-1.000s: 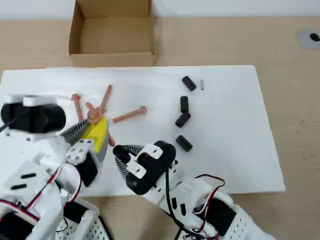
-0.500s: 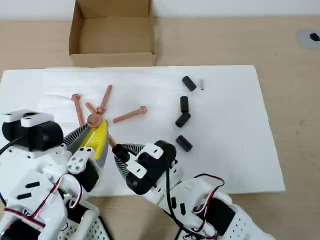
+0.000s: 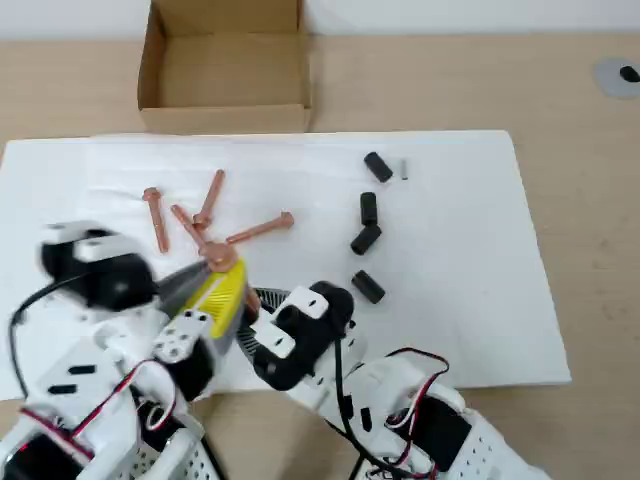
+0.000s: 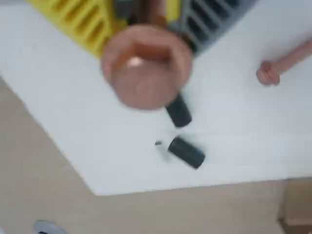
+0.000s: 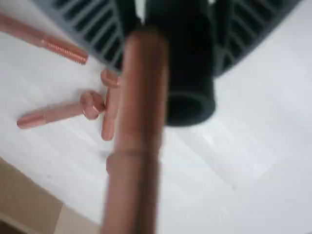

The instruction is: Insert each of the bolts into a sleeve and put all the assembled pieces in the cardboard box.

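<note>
Prob. robotics lab bench: wood-look desk w/ cable grommet, white mat, small wired robot arms.

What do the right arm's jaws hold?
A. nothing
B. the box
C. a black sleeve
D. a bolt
C: the black sleeve sits clamped between the right jaws, with the bolt just beside its mouth.

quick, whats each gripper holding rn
left gripper: shut on a copper bolt
right gripper: shut on a black sleeve
</note>
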You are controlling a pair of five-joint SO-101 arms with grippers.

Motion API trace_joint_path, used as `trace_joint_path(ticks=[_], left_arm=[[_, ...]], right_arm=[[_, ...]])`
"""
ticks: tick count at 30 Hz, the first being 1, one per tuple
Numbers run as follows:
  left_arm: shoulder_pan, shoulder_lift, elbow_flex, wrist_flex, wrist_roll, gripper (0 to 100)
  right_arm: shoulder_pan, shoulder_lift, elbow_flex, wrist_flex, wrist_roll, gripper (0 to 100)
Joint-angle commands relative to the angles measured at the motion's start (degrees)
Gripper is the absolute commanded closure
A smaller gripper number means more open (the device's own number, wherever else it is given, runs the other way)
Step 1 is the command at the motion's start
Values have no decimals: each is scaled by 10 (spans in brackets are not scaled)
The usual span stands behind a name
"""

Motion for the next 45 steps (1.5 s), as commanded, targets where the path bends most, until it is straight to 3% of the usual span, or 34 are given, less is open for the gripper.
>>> trace_joint_path(ticks=[1, 10, 22, 30, 45], left_arm=[[6, -4, -35, 8, -7, 995], [-84, -4, -71, -11, -25, 995], [-84, 0, -91, -6, -2, 995], [-55, 0, -96, 62, -4, 994], [-53, 0, -125, 86, -1, 994]], right_arm=[[-2, -47, -2, -16, -4, 989], [-2, -47, -2, -16, -4, 989], [-2, -47, 7, -18, -4, 989], [-2, -47, 7, -17, -4, 989], [-2, -47, 7, -18, -4, 989]])
